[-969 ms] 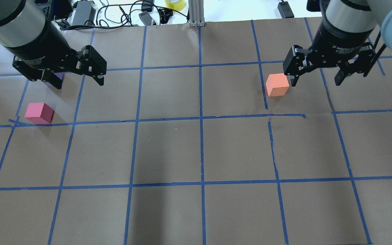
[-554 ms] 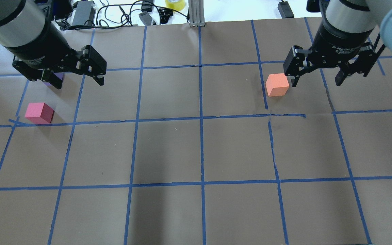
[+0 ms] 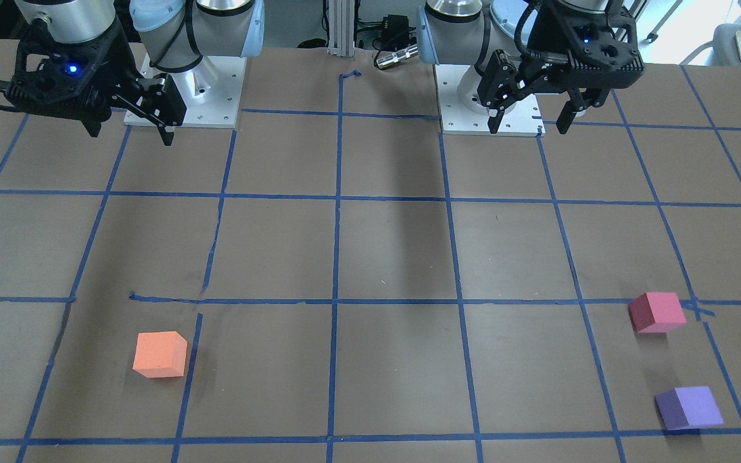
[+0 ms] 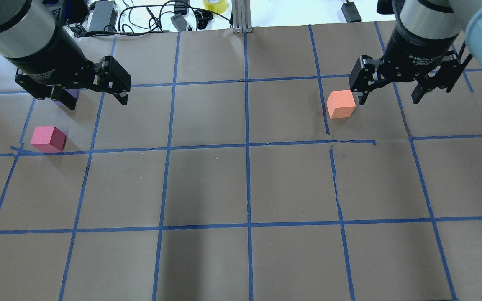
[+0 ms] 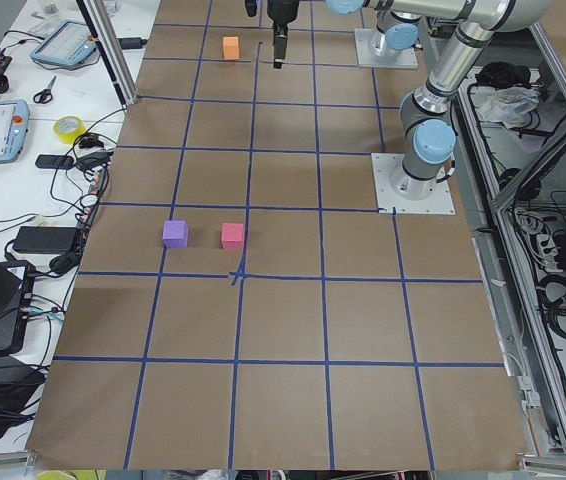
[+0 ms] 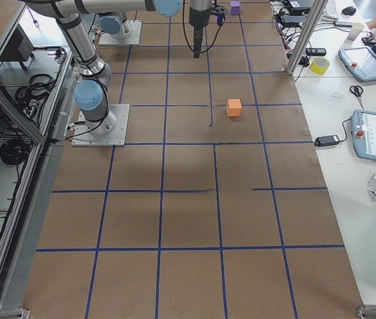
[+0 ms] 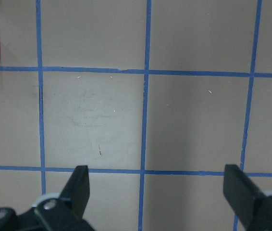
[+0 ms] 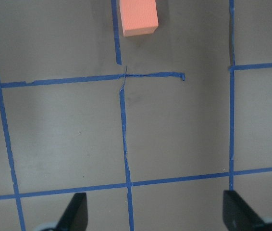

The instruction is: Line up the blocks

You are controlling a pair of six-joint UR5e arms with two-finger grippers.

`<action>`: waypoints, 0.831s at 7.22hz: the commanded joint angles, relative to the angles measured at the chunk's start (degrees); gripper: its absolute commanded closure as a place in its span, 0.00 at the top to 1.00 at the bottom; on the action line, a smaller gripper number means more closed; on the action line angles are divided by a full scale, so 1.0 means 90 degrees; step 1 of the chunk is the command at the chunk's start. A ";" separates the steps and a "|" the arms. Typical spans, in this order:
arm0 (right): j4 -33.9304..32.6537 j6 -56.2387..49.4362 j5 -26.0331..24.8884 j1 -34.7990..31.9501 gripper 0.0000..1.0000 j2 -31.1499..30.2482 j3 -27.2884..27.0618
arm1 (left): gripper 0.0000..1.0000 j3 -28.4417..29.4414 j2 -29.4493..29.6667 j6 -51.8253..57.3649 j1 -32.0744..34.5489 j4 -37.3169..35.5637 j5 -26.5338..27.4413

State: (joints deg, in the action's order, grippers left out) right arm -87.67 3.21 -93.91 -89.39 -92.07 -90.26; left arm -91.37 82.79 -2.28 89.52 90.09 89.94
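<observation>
The orange block (image 4: 341, 105) (image 3: 160, 354) sits on the brown paper just left of my right gripper (image 4: 389, 101) (image 3: 131, 135), which hangs open and empty above the table. It shows at the top of the right wrist view (image 8: 137, 18). The pinkish-red block (image 4: 48, 139) (image 3: 657, 312) lies at the left side. The purple block (image 3: 689, 408) lies beyond it, mostly hidden behind my left gripper (image 4: 97, 102) (image 3: 528, 127) in the overhead view. The left gripper is open and empty, above the table.
Blue tape lines grid the paper-covered table (image 4: 207, 184). The tape is broken near the orange block (image 4: 332, 144). Cables, power adapters and a yellow tape roll (image 4: 215, 4) lie past the far edge, beside an aluminium post (image 4: 241, 16).
The right gripper has drifted very slightly toward the far edge. The left gripper and the three blocks have not moved.
</observation>
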 commanded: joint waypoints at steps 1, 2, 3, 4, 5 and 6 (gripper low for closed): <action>-0.0909 -0.0035 -0.0005 0.0049 1.00 0.0772 0.0000 | 1.00 -0.0004 0.0000 0.0000 0.0005 0.0000 0.0007; -0.1242 -0.0015 0.0014 0.0049 1.00 0.1076 -0.0010 | 1.00 -0.0004 0.0020 0.0000 0.0005 0.0000 -0.0003; -0.1719 -0.0006 0.0062 0.0049 1.00 0.1456 -0.0010 | 1.00 -0.0004 0.0010 0.0010 0.0005 0.0000 -0.0003; -0.2236 0.0004 0.0082 0.0049 1.00 0.1924 -0.0010 | 1.00 -0.0004 0.0010 0.0000 0.0005 0.0000 -0.0003; -0.2763 0.0004 0.0082 0.0049 1.00 0.2354 -0.0010 | 1.00 -0.0004 0.0010 0.0000 0.0005 0.0000 -0.0003; -0.3145 0.0043 0.0082 0.0069 1.00 0.2697 -0.0010 | 1.00 -0.0004 0.0000 0.0010 0.0005 0.0000 -0.0003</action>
State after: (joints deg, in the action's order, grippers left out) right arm -110.95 3.31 -93.21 -88.90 -72.17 -90.35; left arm -91.41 82.87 -2.26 89.56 90.09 89.91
